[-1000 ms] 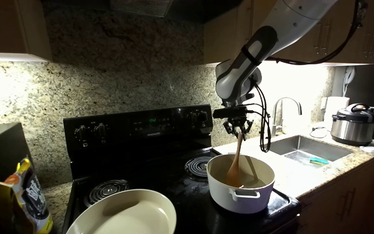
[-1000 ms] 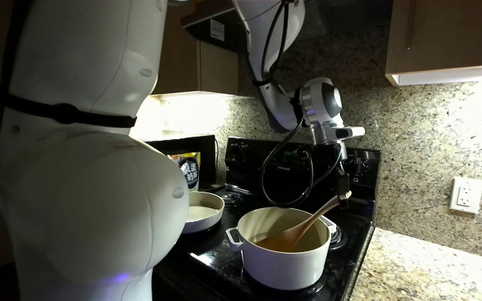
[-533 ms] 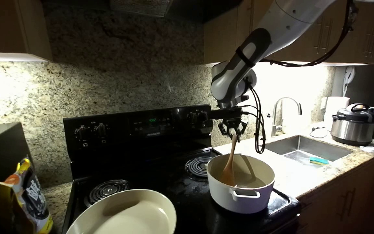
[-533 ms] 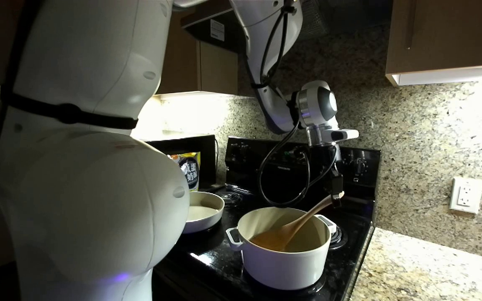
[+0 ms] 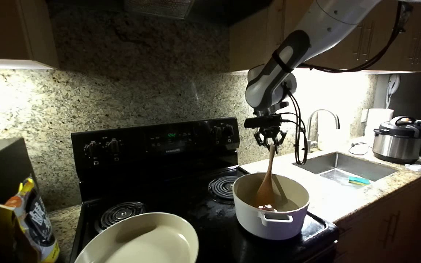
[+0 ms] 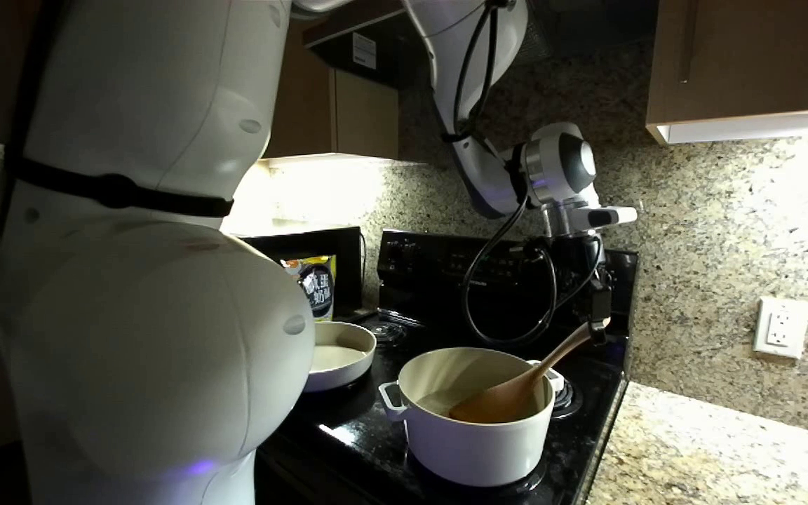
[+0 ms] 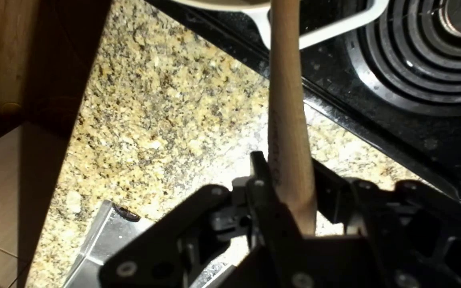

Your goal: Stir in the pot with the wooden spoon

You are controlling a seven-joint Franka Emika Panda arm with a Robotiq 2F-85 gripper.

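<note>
The black jaws stand narrow, clamped on a long, slender, light-brown wooden spoon near the upper end of its handle. The spoon leans, its head down inside a round, cream-white pot with straight sides and small side handles. In both exterior views the pot's near wall covers the lowest part of the head, so whether it touches the bottom cannot be told; nor can one tell whether liquid lies there. Pale patches beside the head are too small to make out.

In the wrist view the wooden handle crosses in front of a side handle of the pot and runs out at the top edge; faint lettering along the wood is unreadable, and only a strip of the pot's rim shows.

The pot stands on a black electric stove, overlapping a round coil burner in an exterior view. Part of a wide, shallow, cream-coloured pan is hidden behind the bulky white arm, which also cuts across a yellow, black and white bag. Glare whitens much of the speckled stone counter, and the wrist view catches just a corner of the steel sink.
</note>
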